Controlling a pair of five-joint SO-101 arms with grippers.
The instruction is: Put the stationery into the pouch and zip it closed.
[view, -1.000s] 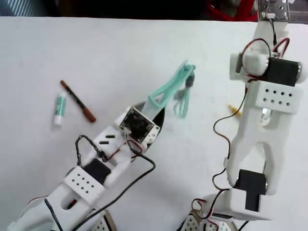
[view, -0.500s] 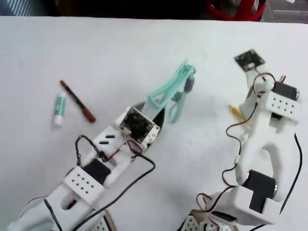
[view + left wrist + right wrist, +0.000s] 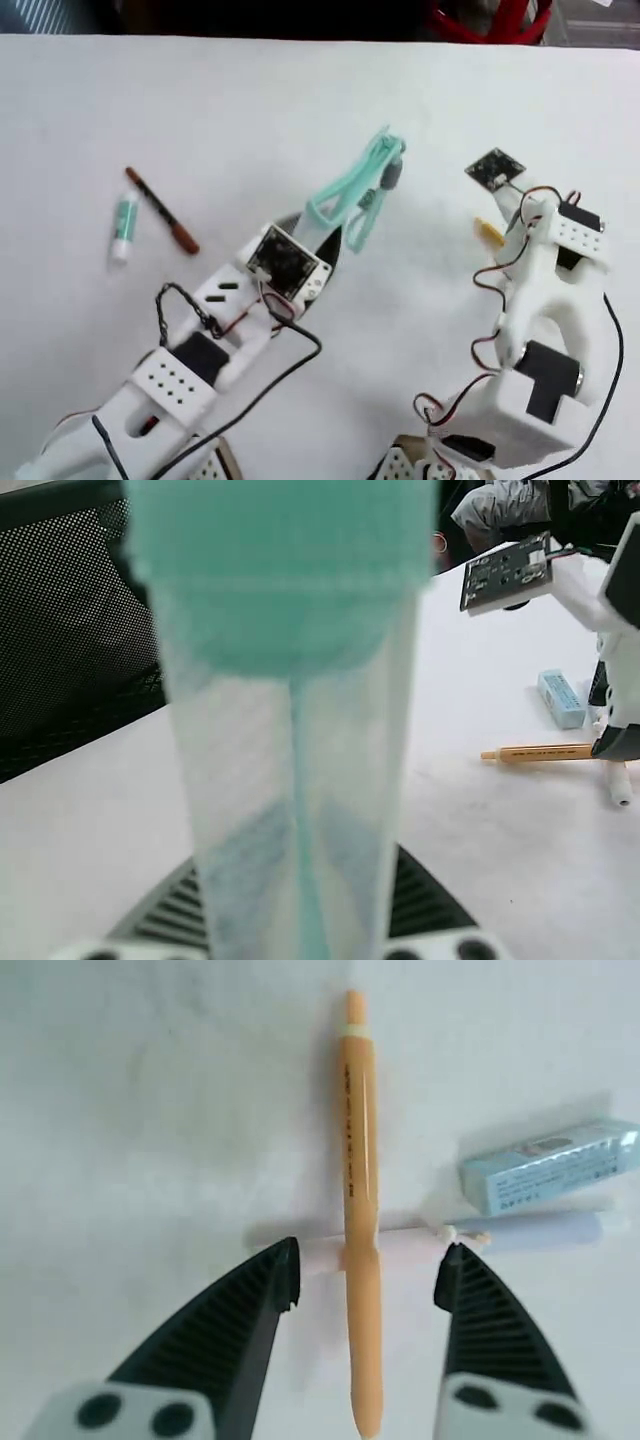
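1. The left gripper (image 3: 318,232) is clamped on one end of the teal mesh pouch (image 3: 355,185) and holds it up off the white table (image 3: 250,100), near the middle of the table.
2. In the left wrist view the pouch (image 3: 290,680) stands straight up from between the jaws, with a solid teal band at its far end and see-through mesh below.
3. The right gripper (image 3: 367,1260) hangs over the table's right side with its fingers apart. They straddle an orange pen (image 3: 358,1190) without touching it.
4. The orange pen lies flat on the table and crosses a pale pen (image 3: 530,1230) that lies at a right angle to it.
5. A pale blue eraser (image 3: 550,1165) lies just beside the pale pen, to one side of the orange pen.
6. In the high view one tip of the orange pen (image 3: 487,232) sticks out from under the right arm.
7. On the table's left side, well apart from the pouch, a glue stick (image 3: 123,228) lies just beside a brown marker (image 3: 160,210).
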